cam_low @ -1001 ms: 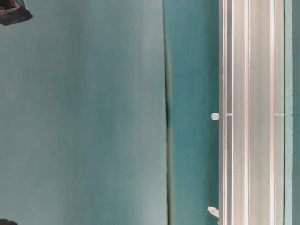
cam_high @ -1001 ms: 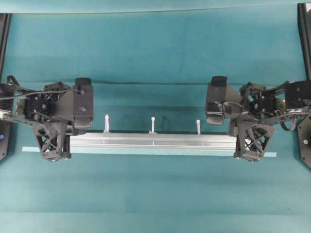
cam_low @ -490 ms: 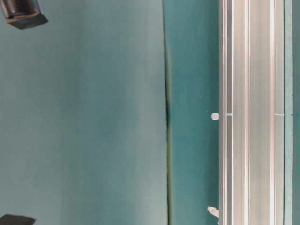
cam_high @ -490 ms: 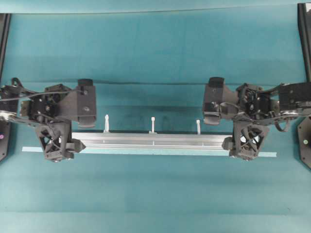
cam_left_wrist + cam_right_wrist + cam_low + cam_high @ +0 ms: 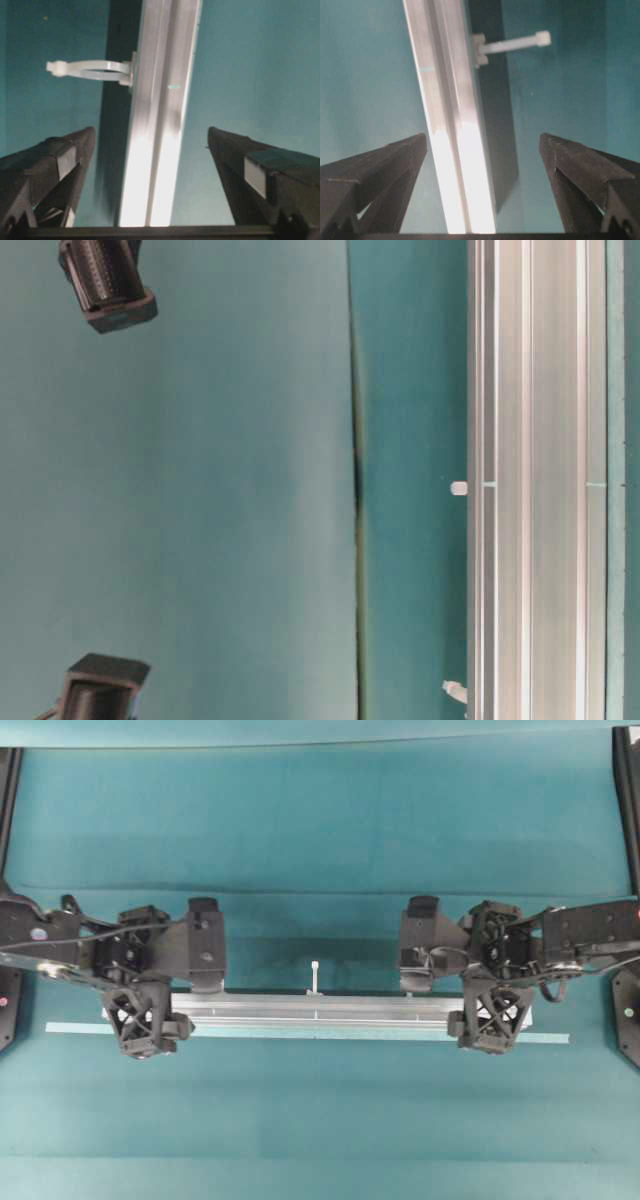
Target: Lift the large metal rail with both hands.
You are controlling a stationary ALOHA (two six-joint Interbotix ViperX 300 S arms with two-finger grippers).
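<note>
Both grippers, left (image 5: 148, 1020) and right (image 5: 488, 1018), moved inboard along rail (image 5: 315, 1011) (jaws spread, straddling it); next: close.

I find no readable text, no label, brand, number or sign on anything in my views, the large metal rail (image 5: 315, 1011) bare of markings, the left gripper (image 5: 148, 1020) and right gripper (image 5: 487, 1019) unmarked too

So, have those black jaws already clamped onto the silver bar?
No, in both wrist views the large metal rail runs between wide-open jaws with teal table showing either side.
</note>
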